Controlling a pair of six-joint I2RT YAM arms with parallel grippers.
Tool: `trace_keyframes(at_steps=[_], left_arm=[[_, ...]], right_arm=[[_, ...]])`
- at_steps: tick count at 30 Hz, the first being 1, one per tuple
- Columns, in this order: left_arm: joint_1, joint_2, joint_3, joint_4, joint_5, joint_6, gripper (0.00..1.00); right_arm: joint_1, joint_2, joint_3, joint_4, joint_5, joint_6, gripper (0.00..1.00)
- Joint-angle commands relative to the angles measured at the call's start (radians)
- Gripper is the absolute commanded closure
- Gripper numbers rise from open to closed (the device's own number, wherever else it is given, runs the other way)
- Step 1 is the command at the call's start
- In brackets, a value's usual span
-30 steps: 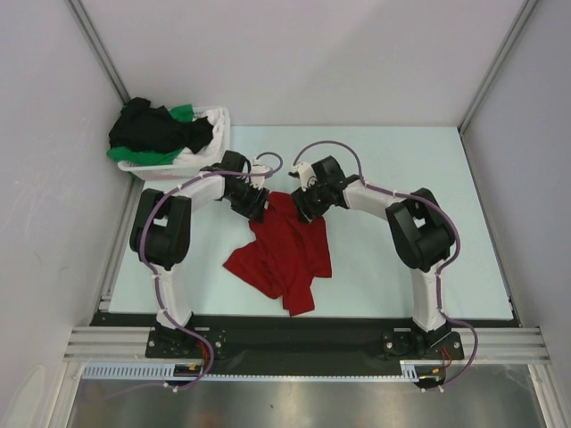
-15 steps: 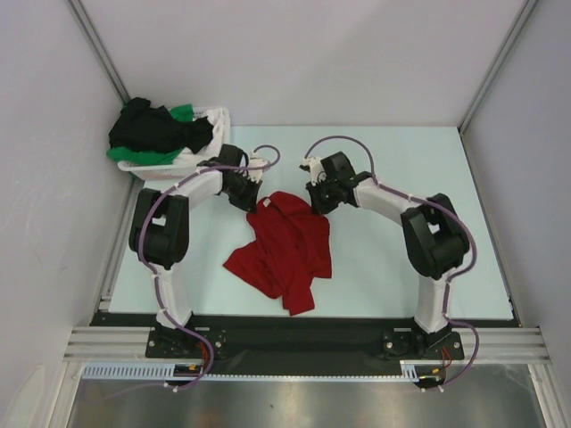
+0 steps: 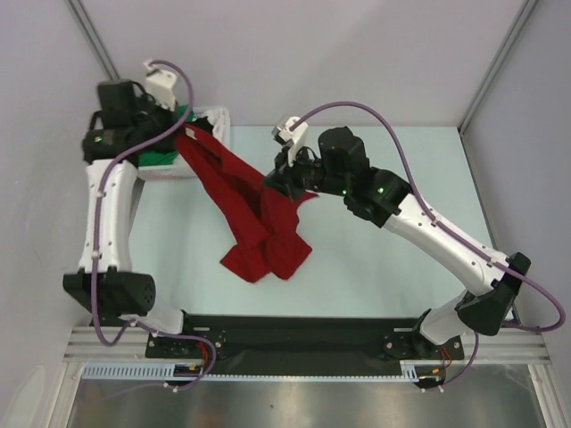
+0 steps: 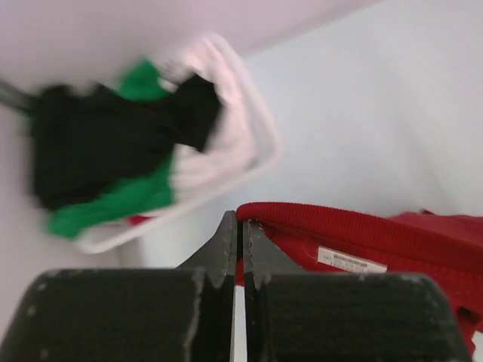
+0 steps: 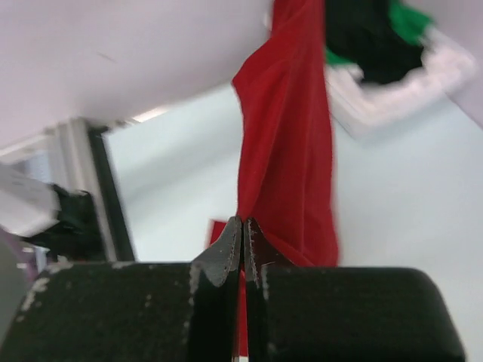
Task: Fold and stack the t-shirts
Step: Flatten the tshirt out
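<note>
1. A pale blue table [image 3: 401, 267] sits between white walls. A white laundry basket [image 3: 219, 120] at its far-left corner holds black and green t-shirts [image 4: 113, 151].
2. The left gripper [image 4: 241, 230], jaws pressed together, pinches the red t-shirt [image 3: 236, 192] at its collar edge, near the neck label [image 4: 352, 260], high beside the basket.
3. The right gripper [image 5: 242, 230], equally clamped, pinches red cloth over mid-table.
4. The shirt slants between the 2 grippers, and its lower end appears bunched on the table.
5. Open table lies to the right and near side, while the basket and wall crowd the left, so spreading probably means carrying it rightward.
</note>
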Motion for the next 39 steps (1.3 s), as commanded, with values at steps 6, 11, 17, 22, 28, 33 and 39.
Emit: trace_keyframes(at_steps=[6,11,17,22,28,33,39], left_arm=[[0.084,-0.204,0.277,0.087,-0.305,0.194,1.00],[0.059,-0.109,0.372,0.159,-0.220,0.143,1.00],[-0.233,0.121,0.387,0.210,-0.262,0.194,1.00],[-0.392,0.429,0.493,0.236,-0.241,0.198,1.00],[-0.530,0.615,0.582,0.207,-0.229,0.194,0.43],[-0.588,0.492,0.387,0.098,-0.047,0.181,0.27],[-0.590,0.177,-0.132,0.086,-0.009,0.207,0.28]], right_arm=[[0.153,0.032,0.227,0.090,-0.244,0.137,1.00],[0.112,-0.018,0.149,0.149,-0.177,0.206,1.00],[-0.187,-0.155,-0.150,0.307,-0.186,0.491,1.00],[-0.356,-0.276,-0.440,0.314,-0.096,0.550,1.00],[-0.644,-0.376,-0.701,0.347,-0.074,0.602,1.00],[-0.810,-0.344,-0.795,0.370,-0.110,0.596,1.00],[-0.919,-0.318,-0.862,0.387,-0.125,0.584,1.00]])
